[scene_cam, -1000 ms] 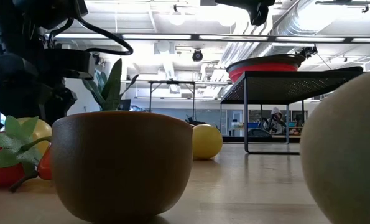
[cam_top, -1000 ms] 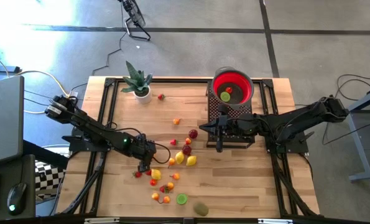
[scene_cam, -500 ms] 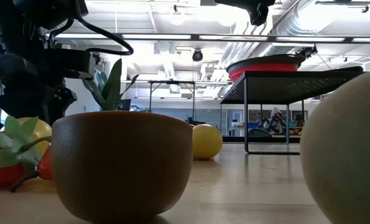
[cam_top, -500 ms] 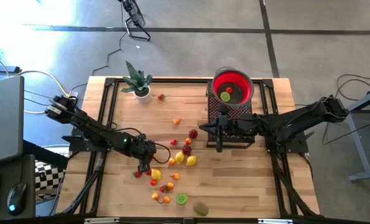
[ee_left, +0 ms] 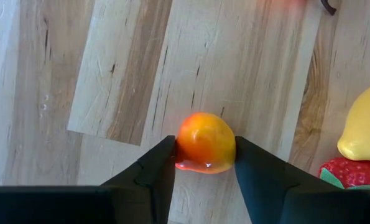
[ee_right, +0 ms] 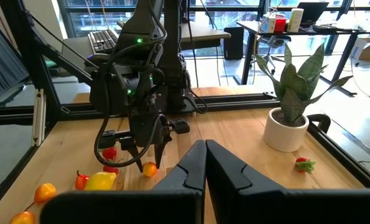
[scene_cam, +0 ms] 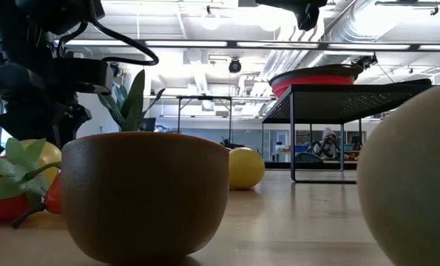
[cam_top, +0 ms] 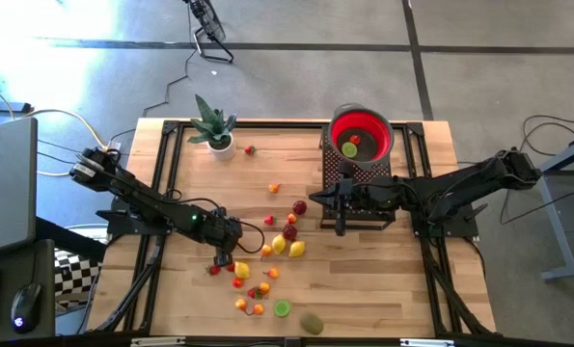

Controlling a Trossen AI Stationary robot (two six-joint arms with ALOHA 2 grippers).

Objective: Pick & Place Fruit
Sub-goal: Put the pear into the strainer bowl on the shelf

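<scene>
- The left gripper [ee_left: 204,163] is down at the table's near left, its fingers [ee_left: 152,171] pinching a small orange fruit [ee_left: 206,142] resting on the wood.
- The right gripper [ee_right: 205,163] hangs clenched and empty beside the red bowl [cam_top: 361,135].

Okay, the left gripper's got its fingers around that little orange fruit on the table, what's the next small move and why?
Probably lift straight up. In the left wrist view the left gripper has both fingers pressed against the orange fruit, which still sits on the table.
</scene>
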